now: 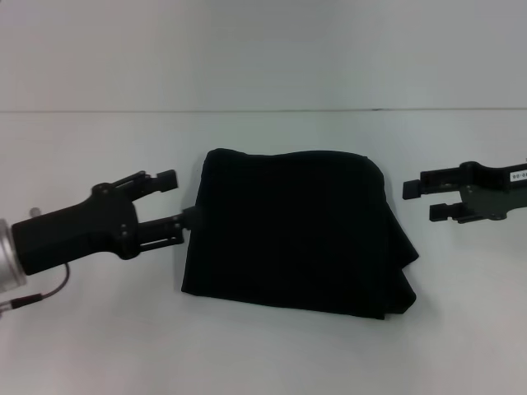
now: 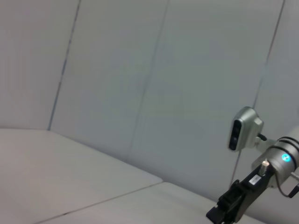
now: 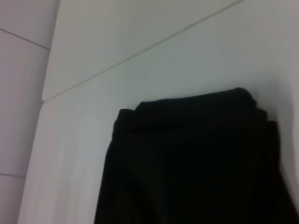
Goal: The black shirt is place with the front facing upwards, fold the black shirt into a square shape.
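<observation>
The black shirt point(image 1: 292, 230) lies folded into a rough square in the middle of the white table point(image 1: 90, 346). Its lettering and neck label are hidden. Its right side is uneven, with layers sticking out at the lower right corner. My left gripper point(image 1: 174, 200) is open at the shirt's left edge, with its lower finger well above the cloth. My right gripper point(image 1: 422, 201) is open and empty, a little way off the shirt's right edge. The right wrist view shows the shirt point(image 3: 196, 163) from the side. The left wrist view shows only the far right arm point(image 2: 233, 205).
The table's back edge point(image 1: 263, 110) meets a pale wall. White tabletop surrounds the shirt on all sides. A cable point(image 1: 41, 295) hangs by the left arm near the left border.
</observation>
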Robot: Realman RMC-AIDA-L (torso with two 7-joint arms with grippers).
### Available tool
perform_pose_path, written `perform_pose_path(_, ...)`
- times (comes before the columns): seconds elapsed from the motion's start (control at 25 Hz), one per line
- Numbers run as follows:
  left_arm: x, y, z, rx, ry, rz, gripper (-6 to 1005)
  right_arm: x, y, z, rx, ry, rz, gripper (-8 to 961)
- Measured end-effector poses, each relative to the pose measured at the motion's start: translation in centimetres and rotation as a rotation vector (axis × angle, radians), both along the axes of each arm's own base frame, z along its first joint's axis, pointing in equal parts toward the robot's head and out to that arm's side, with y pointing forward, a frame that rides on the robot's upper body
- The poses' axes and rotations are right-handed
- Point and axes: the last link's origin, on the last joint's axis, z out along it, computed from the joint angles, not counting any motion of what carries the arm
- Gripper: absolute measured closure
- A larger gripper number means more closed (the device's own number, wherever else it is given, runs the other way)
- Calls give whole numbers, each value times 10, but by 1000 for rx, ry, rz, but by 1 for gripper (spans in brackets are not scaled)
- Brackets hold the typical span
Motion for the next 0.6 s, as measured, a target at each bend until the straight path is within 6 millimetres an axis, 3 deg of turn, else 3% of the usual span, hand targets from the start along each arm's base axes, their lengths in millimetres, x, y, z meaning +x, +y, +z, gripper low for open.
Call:
perform_pose_path(0.32,-11,-3,10,36,10,30,122,-6,3,-7,-11,28,-69,125)
perform_pose_path(0.6,-16,-4,7,37,22,56,123,7,-6,-30,-25,47,-139,125)
